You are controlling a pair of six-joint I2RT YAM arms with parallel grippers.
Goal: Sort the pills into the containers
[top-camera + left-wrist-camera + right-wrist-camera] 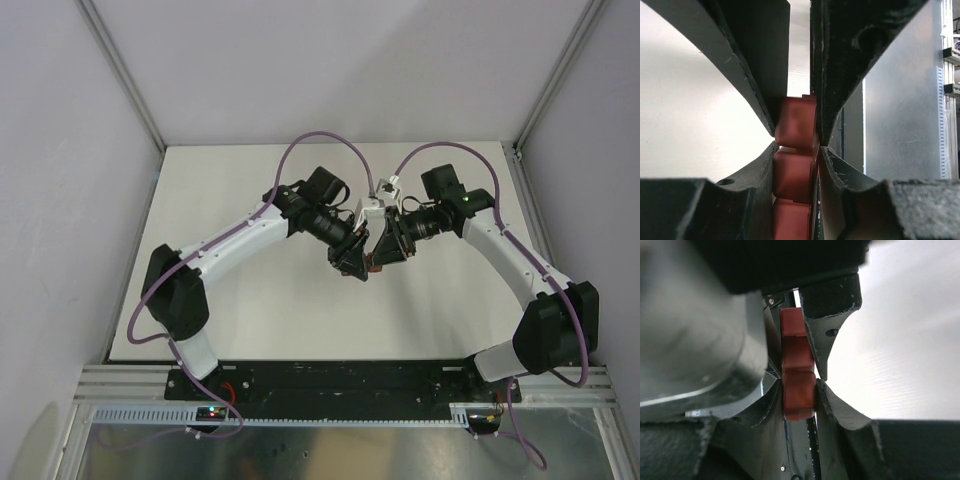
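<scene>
Clamping red pill box (794,175) w/ L gripper (797,146) & R gripper (799,386).

We're looking into a robotics lab test cell here: a bare white desk (300,330) boxed in by blank pale walls (340,70), with aluminium frame posts (120,70) climbing the corners. The left arm (235,240) and the right arm (500,245) stand on a black base plate (340,378). A slotted cable duct (330,412) runs along the front, and purple cables (300,150) loop above.
</scene>
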